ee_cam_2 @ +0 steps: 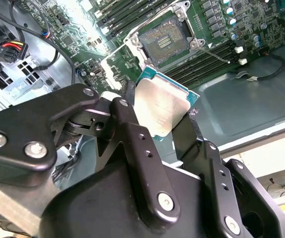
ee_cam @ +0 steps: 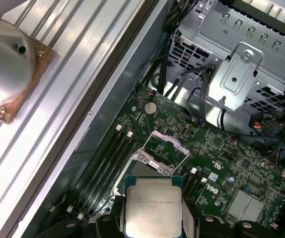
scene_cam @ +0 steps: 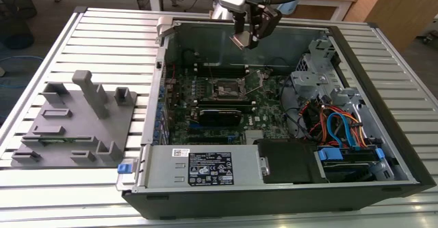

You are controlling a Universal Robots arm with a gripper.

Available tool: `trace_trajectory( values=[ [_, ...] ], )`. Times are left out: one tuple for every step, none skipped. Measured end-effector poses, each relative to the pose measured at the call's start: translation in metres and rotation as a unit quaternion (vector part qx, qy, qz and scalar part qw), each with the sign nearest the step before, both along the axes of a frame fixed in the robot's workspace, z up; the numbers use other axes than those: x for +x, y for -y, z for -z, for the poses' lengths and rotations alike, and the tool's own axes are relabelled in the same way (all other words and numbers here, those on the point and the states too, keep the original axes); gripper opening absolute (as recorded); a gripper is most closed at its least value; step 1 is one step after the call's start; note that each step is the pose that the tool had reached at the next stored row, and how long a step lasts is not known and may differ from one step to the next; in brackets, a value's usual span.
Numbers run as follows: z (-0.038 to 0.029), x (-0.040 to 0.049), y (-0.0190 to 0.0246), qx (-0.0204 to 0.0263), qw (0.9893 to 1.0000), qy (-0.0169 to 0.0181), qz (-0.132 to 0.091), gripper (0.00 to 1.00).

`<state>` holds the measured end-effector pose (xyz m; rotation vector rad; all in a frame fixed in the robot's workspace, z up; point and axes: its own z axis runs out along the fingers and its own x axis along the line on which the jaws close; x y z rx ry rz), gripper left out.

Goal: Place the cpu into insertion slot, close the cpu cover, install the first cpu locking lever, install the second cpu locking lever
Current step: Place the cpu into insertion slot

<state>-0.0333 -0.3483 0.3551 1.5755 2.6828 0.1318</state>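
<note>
Second wrist view: I see the jaws pinching the cpu [ee_cam_2: 162,110], apart from the uncovered insertion slot [ee_cam_2: 165,42].

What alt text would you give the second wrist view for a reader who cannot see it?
The tool grips the cpu by its edges, held apart from the open insertion slot on the green motherboard beyond it.

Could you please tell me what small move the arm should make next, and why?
Probably lower the gripper toward the open square silver-rimmed socket: it is shut on the flat silver-topped square chip, which hangs above the green board, apart from the socket.
</note>
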Motion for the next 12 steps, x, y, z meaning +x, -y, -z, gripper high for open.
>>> trace_trajectory(
  values=[
    [0.0000,0.0000,0.0000,0.0000,1.0000,0.0000,0.002,0.54],
    [0.0000,0.0000,0.0000,0.0000,1.0000,0.0000,0.004,0.54],
    [0.0000,0.0000,0.0000,0.0000,1.0000,0.0000,0.006,0.54],
    [0.0001,0.0000,0.0000,-0.0001,1.0000,0.0000,0.008,0.54],
    [0.0001,0.0000,0.0000,-0.0001,1.0000,0.0000,0.010,0.54],
    [0.0001,0.0000,0.0000,0.0000,0.9999,0.0000,0.012,0.54],
    [0.0001,0.0000,0.0000,0.0000,0.9999,0.0000,0.014,0.54],
    [0.0001,0.0000,0.0000,-0.0001,0.9999,0.0000,0.016,0.54],
    [0.0001,0.0000,0.0000,-0.0001,0.9999,0.0000,0.017,0.54],
    [0.0002,0.0000,0.0000,0.0000,0.9998,0.0000,0.019,0.54],
    [0.0002,0.0000,0.0000,-0.0001,0.9998,0.0000,0.020,0.54],
    [0.0002,0.0000,0.0000,0.0000,0.9998,0.0000,0.022,0.54]
  ],
)
